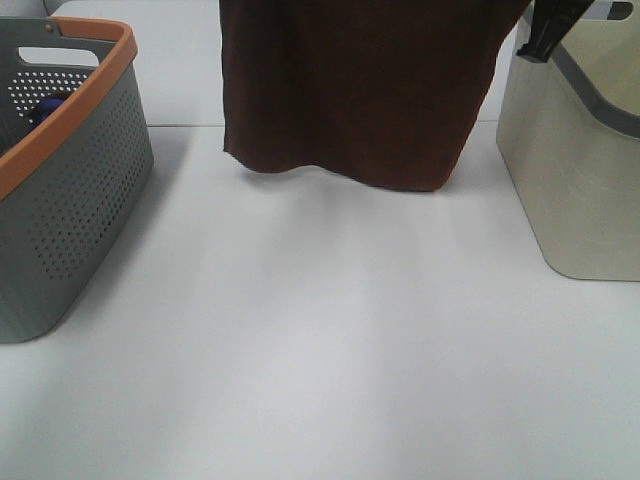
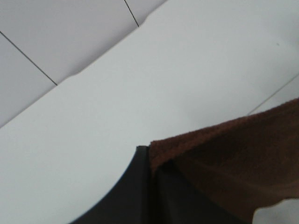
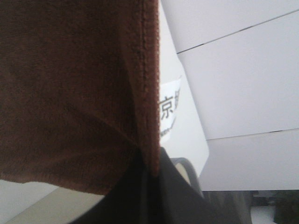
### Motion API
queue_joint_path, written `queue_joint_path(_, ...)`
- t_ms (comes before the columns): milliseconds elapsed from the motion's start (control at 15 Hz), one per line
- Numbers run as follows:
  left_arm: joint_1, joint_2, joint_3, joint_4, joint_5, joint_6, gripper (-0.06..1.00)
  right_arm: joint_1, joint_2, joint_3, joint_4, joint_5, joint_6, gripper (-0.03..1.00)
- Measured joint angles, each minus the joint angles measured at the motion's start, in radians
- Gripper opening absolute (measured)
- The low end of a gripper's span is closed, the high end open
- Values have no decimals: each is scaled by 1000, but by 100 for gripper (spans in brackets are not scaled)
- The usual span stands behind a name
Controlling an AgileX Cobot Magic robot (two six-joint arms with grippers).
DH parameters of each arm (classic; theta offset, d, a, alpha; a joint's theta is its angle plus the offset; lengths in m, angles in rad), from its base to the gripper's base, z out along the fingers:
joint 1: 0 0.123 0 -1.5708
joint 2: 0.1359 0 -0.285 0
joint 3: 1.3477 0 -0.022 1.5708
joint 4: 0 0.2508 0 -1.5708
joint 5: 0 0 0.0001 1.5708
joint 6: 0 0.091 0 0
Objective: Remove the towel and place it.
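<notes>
1. Table (image 1: 320, 380): white surface with a grey basket (image 1: 70, 200) at its left and a beige bin (image 1: 580, 180) at its right
2. Towel (image 1: 360, 90): dark brown sheet hanging straight down from both grippers, between the two containers; its upper edge runs left to right, and its lower hem is near the table, contact uncertain
3. Left gripper (image 2: 149, 161): clamped on one upper corner
4. Right gripper (image 3: 150, 172): clamped on the other corner, near the white label (image 3: 169, 109), and closer to the bin
5. Judgement: both arms share the load equally, so placing requires moving them together
</notes>
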Motion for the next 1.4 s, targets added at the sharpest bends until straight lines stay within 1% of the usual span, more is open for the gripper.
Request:
queue_joint_path(133,40,60,0,35,-171,-1,0,0,111,-100,-14,-84,-1,2)
queue_joint_path(200,60,88,0,44,-267,-2,0,0,162,-154,-17,-108,-2,2)
queue_joint_path(400,126,156,0,51,-467,-5,0,0,286,-332,-18,-123,-3,2)
queue_joint_path(467,145,166,0,57,-507,-5,0,0,302,-370,-18,-123,1,2)
queue_joint_path(600,161,172,0,58,-533,-9,0,1,306,-396,-18,-126,20,2)
queue_joint_path(733,151,182,0,58,-527,-9,0,1,309,-396,-18,-74,63,2)
queue_joint_path(800,137,191,0,60,-496,3,0,0,320,-396,-18,-26,84,2)
queue_joint_path(867,92,207,0,62,-384,48,0,0,345,-396,-18,102,91,2)
queue_joint_path(933,69,215,0,57,-298,78,0,0,350,-396,-18,208,92,2)
queue_joint_path(1000,51,218,1,31,-178,133,0,0,350,-396,-18,336,93,2)
queue_joint_path(1067,41,219,4,-26,-65,202,0,0,350,-396,-18,484,107,2)
queue_joint_path(1133,38,219,5,-107,44,286,0,0,351,-396,-18,643,123,2)
queue_joint_path(1200,38,219,5,-209,166,383,0,0,351,-396,-18,782,150,2)
queue_joint_path(1267,40,219,5,-286,276,458,0,0,351,-396,-20,892,186,2)
queue_joint_path(1333,41,219,5,-342,381,521,0,0,351,-396,-24,992,219,2)
queue_joint_path(1400,42,219,5,-365,425,546,0,0,351,-396,-26,1042,240,2)
